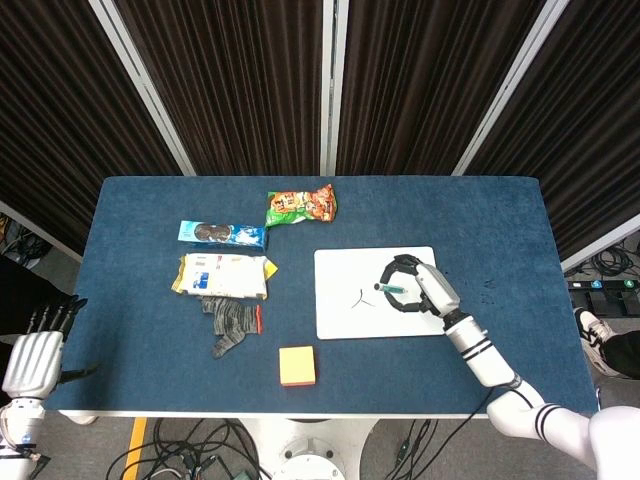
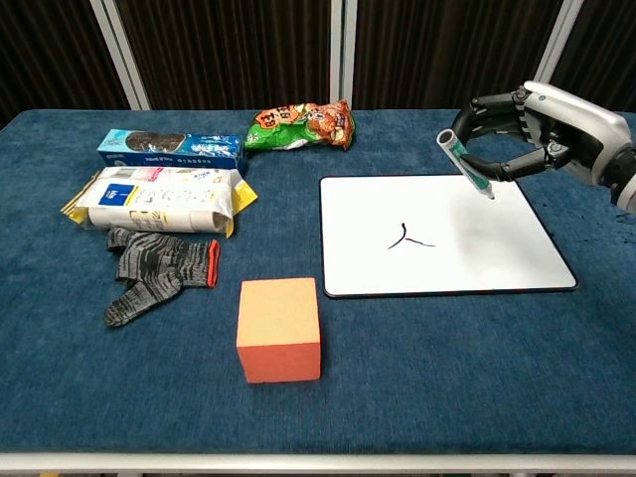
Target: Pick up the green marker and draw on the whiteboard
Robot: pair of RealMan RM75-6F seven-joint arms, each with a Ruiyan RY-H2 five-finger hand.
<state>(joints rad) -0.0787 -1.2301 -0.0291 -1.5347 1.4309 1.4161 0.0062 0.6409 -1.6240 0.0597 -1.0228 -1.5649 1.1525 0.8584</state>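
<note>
Sitting nearest the front table edge is an orange block (image 2: 279,329), alone on the blue cloth. Just beyond it to the left lies a grey knit glove (image 2: 159,269) with a red cuff, touching the near edge of a white and yellow snack pack (image 2: 159,200). Behind that pack lies a blue biscuit packet (image 2: 171,148), and farther back towards the middle a green and orange snack bag (image 2: 300,124).

To the right of the block lies the whiteboard (image 2: 445,235), flat on the table, with a short dark forked mark (image 2: 407,238) near its middle. The right hand (image 2: 532,134) hangs over the board's far right corner, fingers curled around the green marker (image 2: 467,165). The marker is tilted, its cap end up and to the left, its tip pointing down at the board. The chest view shows the tip clear of the mark and well to its right; whether it touches the board I cannot tell.

The left hand (image 1: 32,352) shows only in the head view, off the table's left near corner, fingers straight and slightly apart, holding nothing.
</note>
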